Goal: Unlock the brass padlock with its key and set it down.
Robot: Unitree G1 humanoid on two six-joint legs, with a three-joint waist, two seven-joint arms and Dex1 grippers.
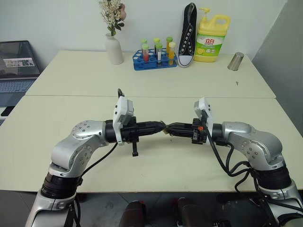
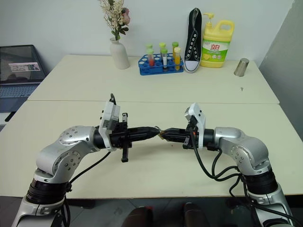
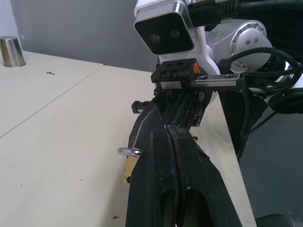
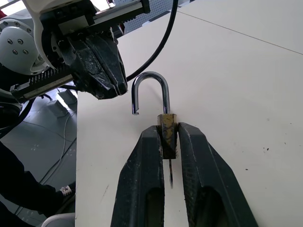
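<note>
brass padlock (image 4: 167, 135) | shackle sprung (key below) | pinched: right gripper (image 4: 169, 142) fingers

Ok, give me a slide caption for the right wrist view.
Right gripper pinches the brass padlock, shackle sprung open, with the shut left gripper just beyond.

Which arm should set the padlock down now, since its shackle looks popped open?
The right. The right gripper is clamped on the brass padlock body, its shackle swung free at one end. The left gripper is shut, close by but apart from the lock, so no handover seems needed.
</note>
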